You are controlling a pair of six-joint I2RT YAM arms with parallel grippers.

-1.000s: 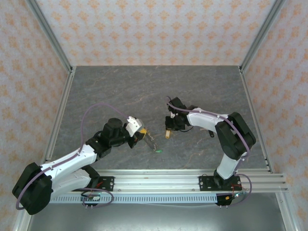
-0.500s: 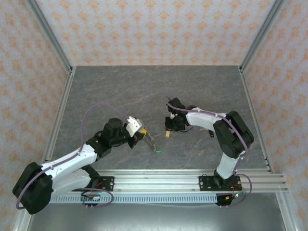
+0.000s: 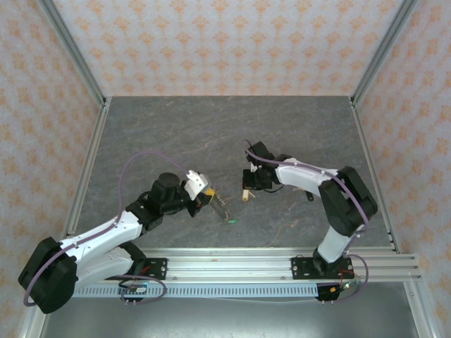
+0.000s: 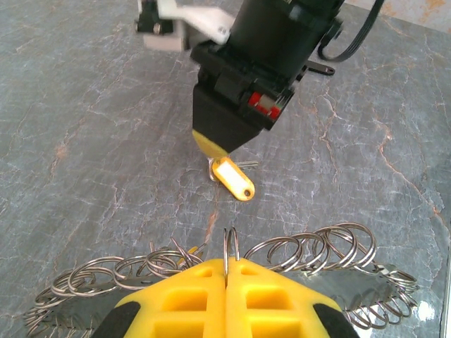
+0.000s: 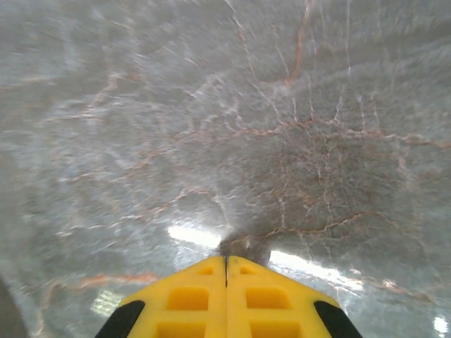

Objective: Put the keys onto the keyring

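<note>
My left gripper (image 4: 227, 262) (image 3: 208, 198) is shut on one loop of the keyring (image 4: 310, 250), a springy coil of thin silver rings spreading to both sides of the fingers. From above, the keyring (image 3: 221, 206) hangs off that gripper toward a green-headed key (image 3: 231, 220) on the table. Ahead lies the yellow-headed key (image 4: 235, 180) (image 3: 244, 196). My right gripper (image 4: 213, 146) (image 3: 247, 189) points down with its tip at that key's metal end. Its jaws are pressed together (image 5: 226, 259); I cannot tell whether the blade is pinched.
The grey marbled table (image 3: 176, 134) stretches wide behind both grippers. Patterned walls and metal frame posts (image 3: 74, 53) close in the sides and back. A rail (image 3: 232, 264) with both arm bases runs along the near edge.
The right gripper's jaws have closed fully and its arm has shifted slightly above the yellow-headed key. The left arm and the keyring have stayed still.
</note>
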